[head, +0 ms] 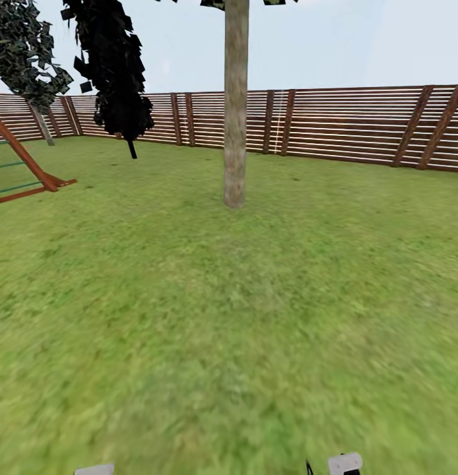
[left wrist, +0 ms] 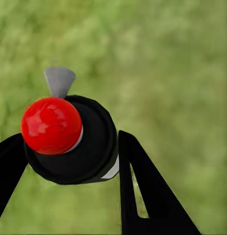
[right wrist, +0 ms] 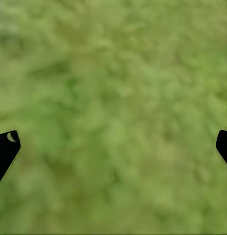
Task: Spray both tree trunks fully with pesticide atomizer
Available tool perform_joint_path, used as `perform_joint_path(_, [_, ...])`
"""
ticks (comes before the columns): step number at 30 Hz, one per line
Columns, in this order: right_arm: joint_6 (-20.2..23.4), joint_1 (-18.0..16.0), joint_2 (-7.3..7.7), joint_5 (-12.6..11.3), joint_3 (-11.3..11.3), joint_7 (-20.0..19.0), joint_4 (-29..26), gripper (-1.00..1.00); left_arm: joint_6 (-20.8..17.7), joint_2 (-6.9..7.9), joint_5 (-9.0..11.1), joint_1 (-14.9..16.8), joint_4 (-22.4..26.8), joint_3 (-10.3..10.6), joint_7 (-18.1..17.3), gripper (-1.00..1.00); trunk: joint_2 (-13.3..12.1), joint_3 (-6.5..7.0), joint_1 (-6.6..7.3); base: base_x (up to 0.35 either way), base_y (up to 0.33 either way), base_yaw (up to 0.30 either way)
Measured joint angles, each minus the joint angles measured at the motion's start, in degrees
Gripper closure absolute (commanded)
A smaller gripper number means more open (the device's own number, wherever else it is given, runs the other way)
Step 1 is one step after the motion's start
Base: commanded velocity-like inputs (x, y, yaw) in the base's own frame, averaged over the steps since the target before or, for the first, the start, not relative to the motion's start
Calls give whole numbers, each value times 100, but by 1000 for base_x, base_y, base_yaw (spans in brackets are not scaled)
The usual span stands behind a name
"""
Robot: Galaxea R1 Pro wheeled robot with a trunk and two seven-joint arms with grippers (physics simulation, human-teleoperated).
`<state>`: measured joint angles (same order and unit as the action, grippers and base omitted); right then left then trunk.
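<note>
**Atomizer held in the left gripper, a tree trunk ahead on the lawn**

In the left wrist view the left gripper is clamped on the pesticide atomizer. Its two black fingers press against the round black top from both sides. A shiny red ball sits on this top, and a small grey nozzle points away from the camera. A thin strip of the whitish body shows under the black top. Behind the bottle there is only blurred green grass, so the gripper points down at the ground.

In the right wrist view the right gripper has its fingers wide apart. Only the two black fingertips show at the edges, with nothing between them. This gripper also looks down on the grass.

In the head view a thick pale tree trunk stands upright on the lawn, straight ahead and well apart from the robot. Behind it runs the brown slat fence. To the left of the trunk stands a thin tree with black foliage, and further left a red wooden frame.
</note>
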<state>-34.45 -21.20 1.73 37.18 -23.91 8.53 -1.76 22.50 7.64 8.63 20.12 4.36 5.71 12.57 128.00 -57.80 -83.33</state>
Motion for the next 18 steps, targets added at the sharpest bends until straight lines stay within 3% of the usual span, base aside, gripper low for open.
perform_joint_path(18, [0,0,-6,0,0,0,0,-100,3,-3,-1,0,3,1,0,100,0,0,0,343,0,0])
